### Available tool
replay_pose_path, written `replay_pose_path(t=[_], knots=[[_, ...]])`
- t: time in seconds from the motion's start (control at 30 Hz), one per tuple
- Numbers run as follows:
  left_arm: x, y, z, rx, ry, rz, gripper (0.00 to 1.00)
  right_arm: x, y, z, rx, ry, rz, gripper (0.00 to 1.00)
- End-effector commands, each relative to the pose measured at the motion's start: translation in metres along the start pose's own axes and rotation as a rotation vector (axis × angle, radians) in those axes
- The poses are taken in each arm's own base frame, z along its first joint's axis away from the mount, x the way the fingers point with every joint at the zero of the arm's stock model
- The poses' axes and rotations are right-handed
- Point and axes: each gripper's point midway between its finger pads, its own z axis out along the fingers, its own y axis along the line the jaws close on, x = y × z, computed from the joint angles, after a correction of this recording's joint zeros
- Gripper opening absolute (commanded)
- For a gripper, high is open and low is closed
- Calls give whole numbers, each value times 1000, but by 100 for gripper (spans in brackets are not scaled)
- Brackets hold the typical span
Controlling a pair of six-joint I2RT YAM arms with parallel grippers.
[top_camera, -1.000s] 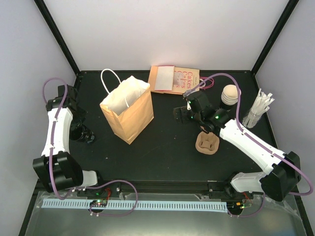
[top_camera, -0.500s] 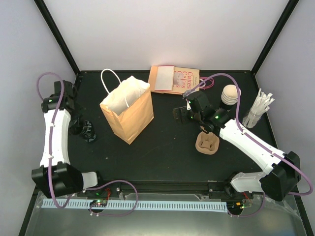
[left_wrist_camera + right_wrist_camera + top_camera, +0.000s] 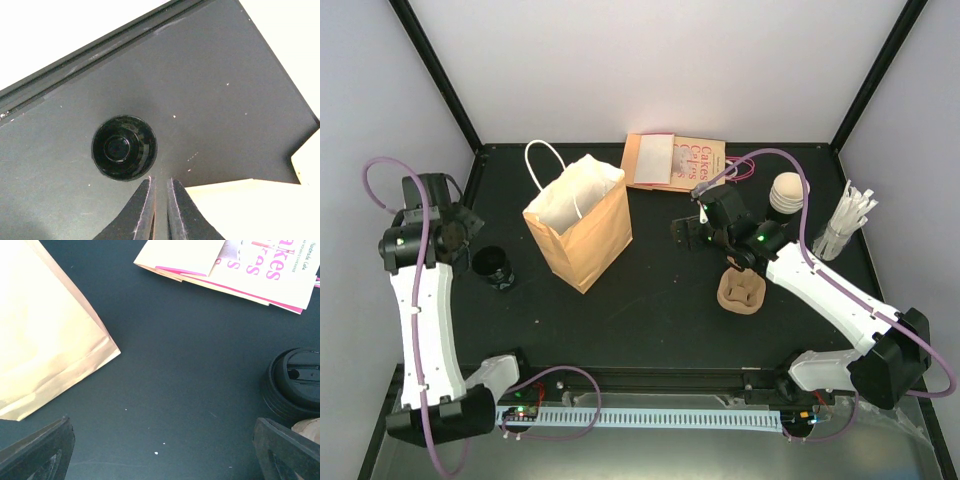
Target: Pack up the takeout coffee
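Left wrist view first: the left gripper [image 3: 159, 182] sits at the bottom edge, fingers pinched almost together with nothing between them, hanging clear above the black table [image 3: 225, 100]. Just beyond the tips, left of centre, the takeout coffee cup [image 3: 124, 147] stands upright on that table, untouched. Over to the top external view: the cup is at the left, near the brown paper bag [image 3: 582, 225], which stands open in the upper middle. Further right, the right gripper [image 3: 161, 426] is spread wide and empty, hovering over the table, with a stack of black lids [image 3: 295, 385] at the right edge of its wrist view.
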Motion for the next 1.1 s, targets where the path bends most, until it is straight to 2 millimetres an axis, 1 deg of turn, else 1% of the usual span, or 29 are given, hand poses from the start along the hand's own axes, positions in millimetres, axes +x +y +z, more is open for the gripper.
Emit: replay_pose_path(t=[0.0, 0.07, 0.13, 0.17, 0.2, 0.23, 0.27, 0.3, 0.4, 0.47, 0.57, 0.73, 0.83, 0.93, 1.07], knots=[[11, 3, 3, 12, 22, 47, 10, -16, 4, -8, -19, -46, 13, 100], [16, 4, 11, 6, 39, 63, 16, -16, 3, -9, -17, -44, 13, 100], [19, 5, 19, -4, 53, 78, 25, -17, 2, -11, -12, -51, 12, 100], [20, 6, 23, -10, 59, 83, 32, -17, 1, -12, -10, -56, 13, 100], [22, 6, 28, -19, 70, 93, 50, -17, 1, -13, -8, -60, 12, 100], [23, 6, 33, -21, 79, 106, 72, -17, 0, -14, -7, -64, 11, 100], [25, 3, 37, -12, 93, 128, 88, -18, 0, -15, -6, -67, 10, 100], [26, 0, 41, -2, 107, 147, 97, -18, 0, -15, -5, -67, 10, 100], [27, -7, 49, 21, 127, 199, 99, -19, -1, -15, -1, -67, 7, 100], [31, -12, 55, 38, 154, 221, 99, -20, 0, -15, -3, -68, 7, 100], [41, -9, 66, 35, 192, 209, 99, -21, 1, -14, -4, -68, 9, 100], [50, -9, 71, 15, 175, 152, 99, -21, 1, -12, -5, -65, 10, 100], [52, -9, 79, -5, 143, 111, 91, -21, 3, -10, -5, -51, 3, 100], [54, -8, 89, -37, 164, 84, 86, -23, 2, -11, 1, -45, -2, 100], [52, -4, 103, -123, 190, 87, 81, -26, 2, -13, 5, -47, -2, 100]])
